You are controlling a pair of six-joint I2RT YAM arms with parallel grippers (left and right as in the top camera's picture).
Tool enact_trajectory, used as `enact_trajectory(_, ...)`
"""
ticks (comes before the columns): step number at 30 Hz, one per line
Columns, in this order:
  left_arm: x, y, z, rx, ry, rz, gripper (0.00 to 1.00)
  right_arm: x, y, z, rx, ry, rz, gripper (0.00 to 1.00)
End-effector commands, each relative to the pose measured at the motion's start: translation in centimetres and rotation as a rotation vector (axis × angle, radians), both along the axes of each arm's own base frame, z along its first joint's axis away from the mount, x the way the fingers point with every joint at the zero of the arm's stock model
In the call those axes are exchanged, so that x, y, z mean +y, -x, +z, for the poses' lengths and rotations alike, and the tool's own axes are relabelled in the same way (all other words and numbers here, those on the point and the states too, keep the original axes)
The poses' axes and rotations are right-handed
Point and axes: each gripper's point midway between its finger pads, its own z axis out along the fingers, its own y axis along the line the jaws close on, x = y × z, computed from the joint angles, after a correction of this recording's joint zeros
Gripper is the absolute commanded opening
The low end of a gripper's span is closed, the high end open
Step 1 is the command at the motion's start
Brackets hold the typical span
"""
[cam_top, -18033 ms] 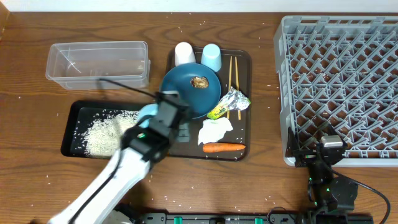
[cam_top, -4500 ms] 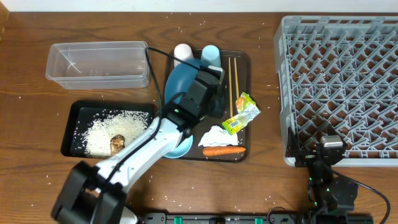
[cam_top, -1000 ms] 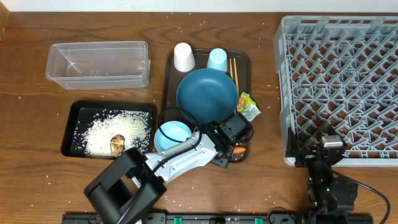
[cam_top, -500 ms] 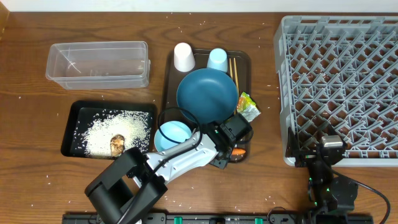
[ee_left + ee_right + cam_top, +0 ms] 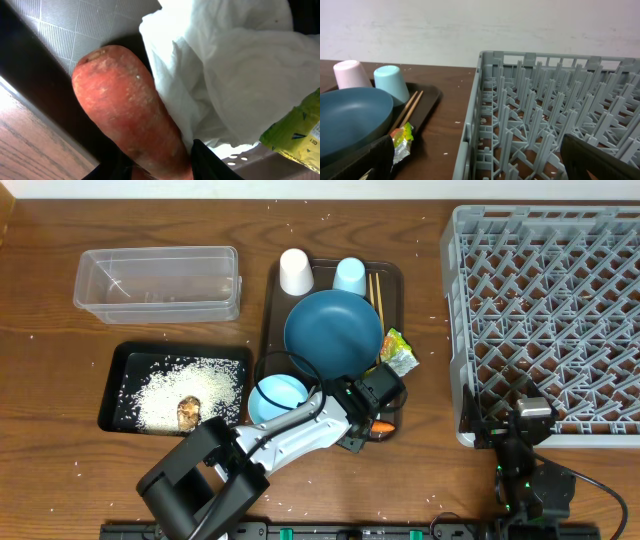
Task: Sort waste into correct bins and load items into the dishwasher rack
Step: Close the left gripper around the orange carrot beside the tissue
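The dishwasher rack (image 5: 545, 310) held nothing yet, and your right hand (image 5: 524, 412) hung wide open at its front edge. On the brown serving tray (image 5: 276, 320), the plate (image 5: 333, 330), bowl (image 5: 277, 398), white cup (image 5: 296, 270) and light blue cup (image 5: 349, 275) sat as they had a second earlier. The change was your left hand (image 5: 378, 412). At the tray's front right corner it was closing around the carrot (image 5: 130, 115), which lay touching the tissue (image 5: 225, 70). By my judgement, the carrot belonged next in the black tray (image 5: 120, 370), with the rice (image 5: 175, 390) and brown lump (image 5: 187, 412).
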Motion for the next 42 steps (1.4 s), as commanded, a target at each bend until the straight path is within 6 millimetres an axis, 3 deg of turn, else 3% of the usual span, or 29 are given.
enact_trajectory(1,0.4,-0.3,-0.4,-0.021,-0.039,-0.030,0.37,0.3,0.0,-0.1,0.002,0.001,0.012,0.99)
enact_trajectory(3,0.2,-0.4,-0.4,-0.028,-0.031,-0.033,0.37,0.3,0.0,-0.1,0.002,0.001,0.012,0.99)
enact_trajectory(7,-1.3,-1.6,0.2,-0.115,0.004,-0.220,0.37,0.3,0.0,-0.1,0.002,0.001,0.012,0.99)
enact_trajectory(11,-1.8,-1.7,0.7,-0.133,0.024,-0.256,0.28,0.3,0.0,-0.1,0.002,0.001,0.012,0.99)
enact_trajectory(19,-1.5,-1.7,0.7,-0.136,0.011,-0.252,0.28,0.3,0.0,-0.1,0.002,0.001,0.012,0.99)
enact_trajectory(25,0.3,-1.8,0.3,-0.142,-0.078,-0.239,0.29,0.3,0.0,-0.1,0.002,0.001,0.012,0.99)
enact_trajectory(28,0.8,-1.6,0.2,-0.129,-0.097,-0.240,0.37,0.3,0.0,-0.1,0.002,0.001,0.012,0.99)
enact_trajectory(30,1.0,-1.6,0.2,-0.131,-0.107,-0.239,0.49,0.3,0.0,-0.1,0.002,0.001,0.012,0.99)
enact_trajectory(42,1.4,-1.7,0.1,-0.138,-0.133,-0.235,0.48,0.3,0.0,-0.1,0.002,0.001,0.012,0.99)
